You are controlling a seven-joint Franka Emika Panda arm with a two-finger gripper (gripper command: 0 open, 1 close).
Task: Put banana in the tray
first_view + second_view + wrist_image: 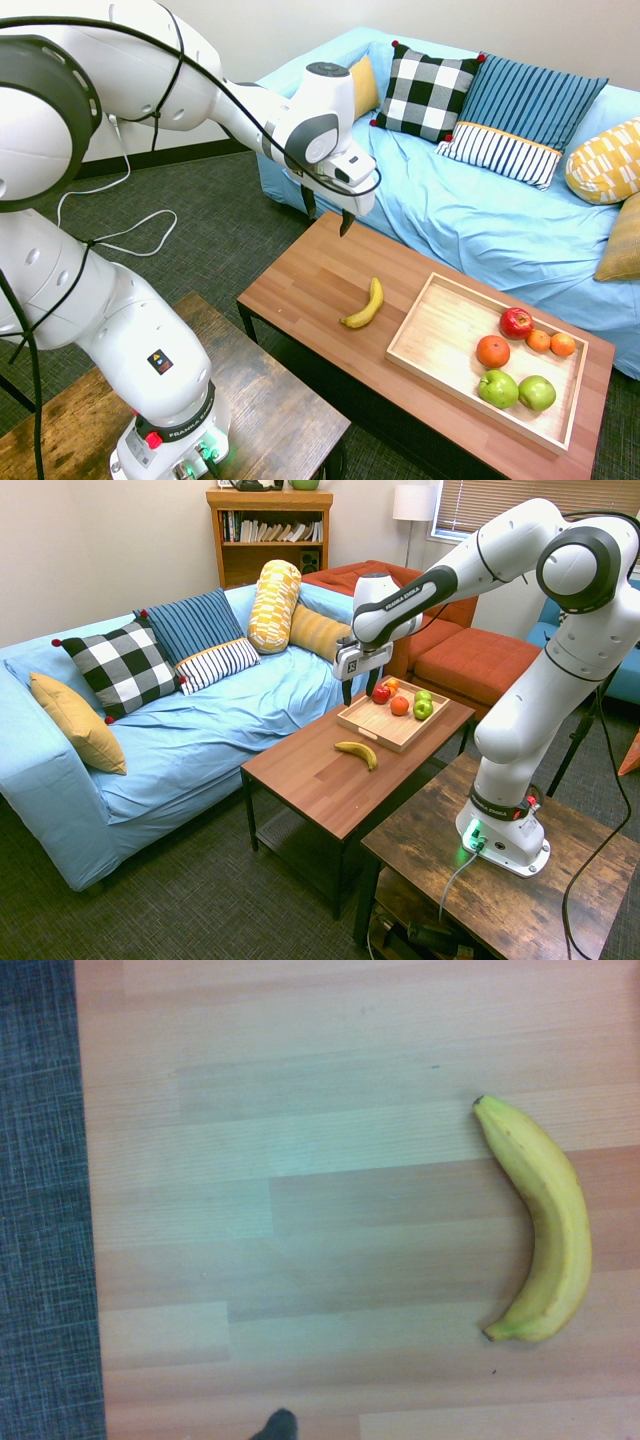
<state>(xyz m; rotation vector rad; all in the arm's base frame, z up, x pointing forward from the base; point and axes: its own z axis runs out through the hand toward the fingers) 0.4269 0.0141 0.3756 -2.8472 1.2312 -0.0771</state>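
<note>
the pincer point(329, 220) hangs above the tabletop point(300, 285), pointing straight down, its 2 dark fingers point(346, 222) spread wide apart with nothing between them and nothing touching them. it sits high over the bare end of the tabletop, on the sofa side, well clear of the wood below.

the banana point(365, 306) lies flat on the tabletop, near the middle, curved, with its darker tips showing. it is apart from the pincer, lower and toward the tray point(440, 340). in the wrist view the banana point(543, 1228) lies alone on the wood grain, with carpet point(40, 1210) along one edge of the picture, marking the tabletop's edge.

the tray rests on the other end of the tabletop, near the banana but not touching it; a strip of bare wood runs between them. its low sides are raised all round. inside, the fruit crowds 1 end: a red apple point(516, 322), 3 oranges point(492, 351) and 2 green apples point(498, 389). the half of the tray nearest the banana is bare wood.

the blue sofa point(480, 220) runs along the far long edge of the tabletop, with cushions point(425, 92) at its back. a darker wooden table point(260, 400) stands just beside the near edge, under the arm.
</note>
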